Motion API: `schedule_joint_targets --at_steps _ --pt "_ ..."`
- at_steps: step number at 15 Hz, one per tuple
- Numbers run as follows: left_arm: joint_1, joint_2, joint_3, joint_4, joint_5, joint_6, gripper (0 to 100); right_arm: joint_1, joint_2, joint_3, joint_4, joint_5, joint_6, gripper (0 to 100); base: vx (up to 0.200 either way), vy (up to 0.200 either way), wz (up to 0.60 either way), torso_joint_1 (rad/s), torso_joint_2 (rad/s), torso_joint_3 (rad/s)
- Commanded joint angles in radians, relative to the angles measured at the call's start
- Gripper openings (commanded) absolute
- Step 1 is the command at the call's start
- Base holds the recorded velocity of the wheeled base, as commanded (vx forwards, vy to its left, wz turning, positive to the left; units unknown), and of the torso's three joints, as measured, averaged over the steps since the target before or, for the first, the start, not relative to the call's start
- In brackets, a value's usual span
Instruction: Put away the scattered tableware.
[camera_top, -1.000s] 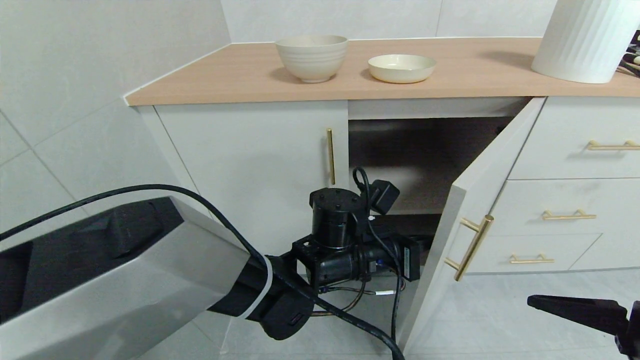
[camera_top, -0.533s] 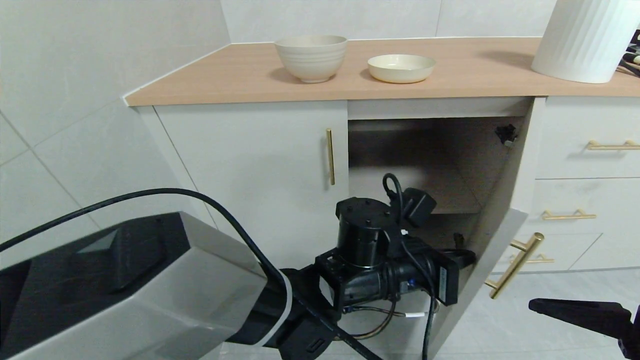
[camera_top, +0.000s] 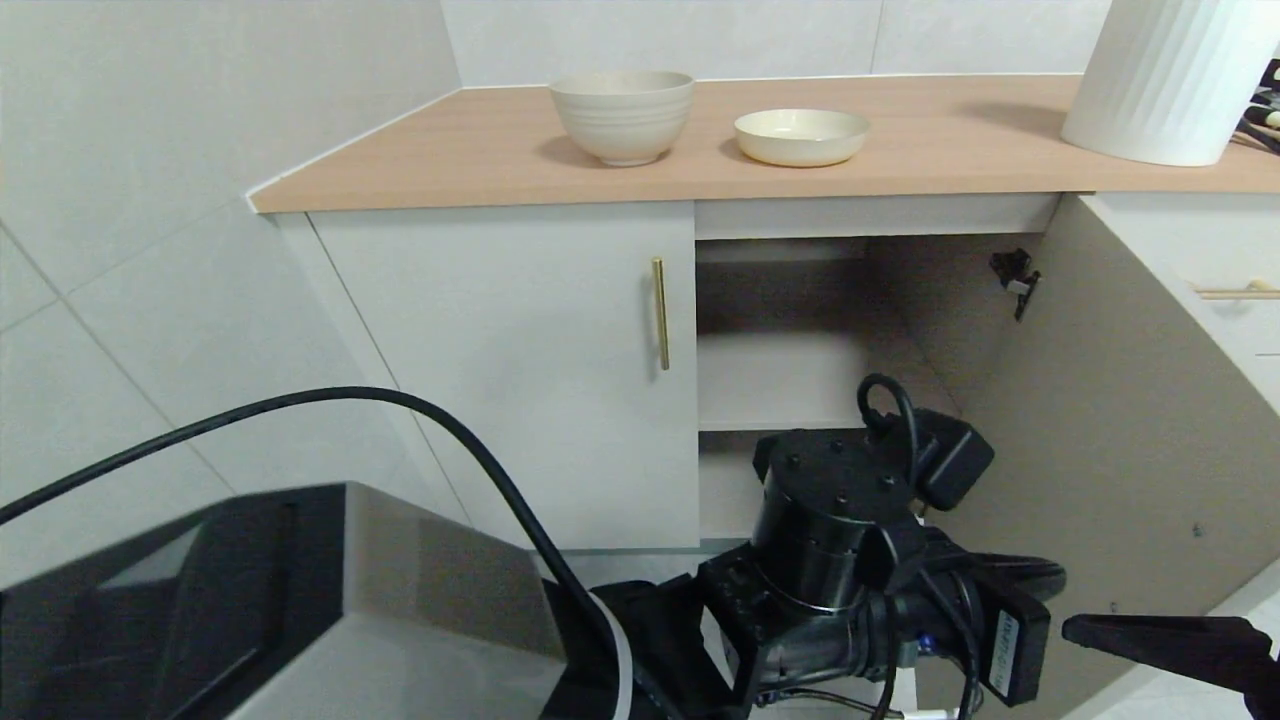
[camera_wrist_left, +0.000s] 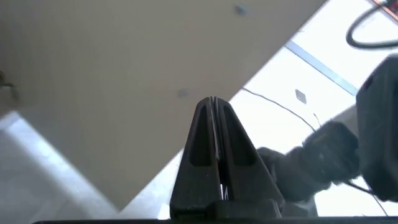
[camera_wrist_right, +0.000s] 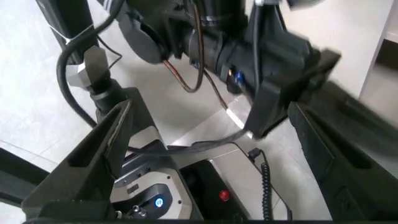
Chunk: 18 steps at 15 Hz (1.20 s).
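Both pieces of tableware sit up on the desk. The bowl is over the closed half of the cupboard, and the shallow dish is just beside it, over the open half. They stand apart from each other, upright and empty.

The left claw is far below them, down by the floor in front of the open compartment. Its fingers are pressed together on nothing and point at the inner face of the door, which stands wide open. From there the dish lies almost straight up and a little to the robot's left, and the bowl is further left again.

The right claw hangs spread and empty, lower and further right, beyond the door. So the left arm looks the nearer one. It would need to rise clear above the desk edge before it could reach either piece. The shelf inside is bare.
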Motion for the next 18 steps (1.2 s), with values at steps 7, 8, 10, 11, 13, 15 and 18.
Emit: schedule_joint_targets --at_steps 7,8,10,11,13,15,18 --pt "0.332 -0.385 0.252 0.113 0.039 0.027 0 -0.018 0.169 -0.07 -0.011 -0.073 0.003 100 0.0 0.0 0.0 0.0 0.0 0.0" --pt "0.38 -0.465 0.281 0.173 0.045 0.028 0 -0.034 0.218 -0.109 -0.008 -0.077 0.003 100 0.0 0.0 0.0 0.0 0.0 0.0" --pt "0.447 -0.596 0.325 0.276 0.047 0.028 0 -0.074 0.299 -0.195 -0.002 -0.093 0.003 100 0.0 0.0 0.0 0.0 0.0 0.0" --pt "0.513 -0.703 0.341 0.383 0.048 0.032 0 -0.107 0.397 -0.299 -0.002 -0.155 0.003 100 0.0 0.0 0.0 0.0 0.0 0.0" --pt "0.594 -0.82 0.348 0.489 0.048 0.033 0 -0.133 0.523 -0.409 -0.008 -0.313 0.002 100 0.0 0.0 0.0 0.0 0.0 0.0" --pt "0.676 -0.904 0.356 0.563 0.044 0.041 0 -0.133 0.603 -0.514 0.0 -0.39 0.002 100 0.0 0.0 0.0 0.0 0.0 0.0" --pt "0.702 -0.967 0.371 0.599 0.047 0.041 0 -0.134 0.589 -0.618 0.093 -0.404 0.006 100 0.0 0.0 0.0 0.0 0.0 0.0"
